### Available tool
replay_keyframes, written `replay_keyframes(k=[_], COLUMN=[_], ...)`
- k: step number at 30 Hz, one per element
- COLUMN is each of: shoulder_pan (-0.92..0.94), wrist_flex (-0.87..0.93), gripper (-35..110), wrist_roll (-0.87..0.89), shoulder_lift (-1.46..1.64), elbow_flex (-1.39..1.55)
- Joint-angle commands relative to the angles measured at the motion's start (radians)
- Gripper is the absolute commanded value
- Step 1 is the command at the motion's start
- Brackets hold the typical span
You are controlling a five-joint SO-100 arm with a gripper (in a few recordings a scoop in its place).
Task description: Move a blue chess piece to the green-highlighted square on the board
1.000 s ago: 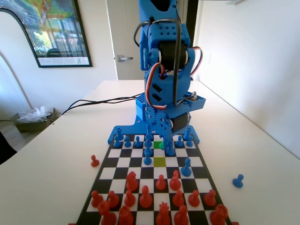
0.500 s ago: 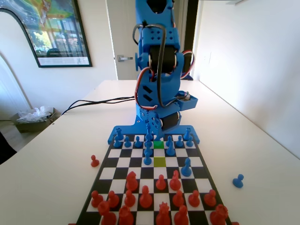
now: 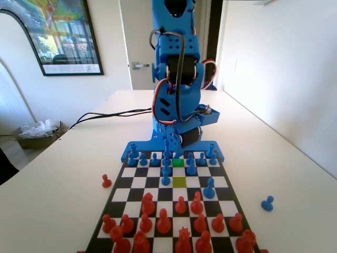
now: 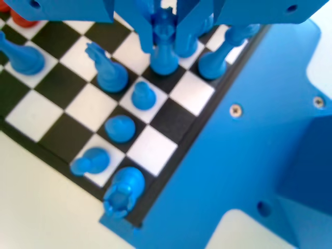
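Fixed view: bright green-highlighted square (image 3: 178, 162) lies bare in the board's (image 3: 229, 196) far rows, blue pieces crowding both sides. Wrist view: gripper (image 4: 165, 31) jaws narrowly flank a tall blue piece (image 4: 165, 49); grip uncertain. Small round-headed blue chess piece (image 4: 143, 96) stands nearby.

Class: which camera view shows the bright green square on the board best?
The fixed view: the green square sits unobstructed among blue pieces near the board's far end. In the wrist view I cannot make out any green tint on the squares.
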Motion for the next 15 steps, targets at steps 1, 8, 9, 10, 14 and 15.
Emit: replay_keyframes(k=[1,8,9,10,14,15], shoulder_pan=[-0.017,-0.017,-0.017,-0.015,-0.014,-0.014], wrist_flex=[0.002,-0.015,-0.018,-0.020,-0.026,-0.028], gripper=[1,1,1,1,1,1], wrist_roll=[-0.009,-0.020,-0.021,-0.023,-0.028,-0.029], shoulder_lift=[0.060,0.057,0.057,0.055,0.055,0.055], elbow_flex=[-0.005,0.014,0.017,0.020,0.026,0.029])
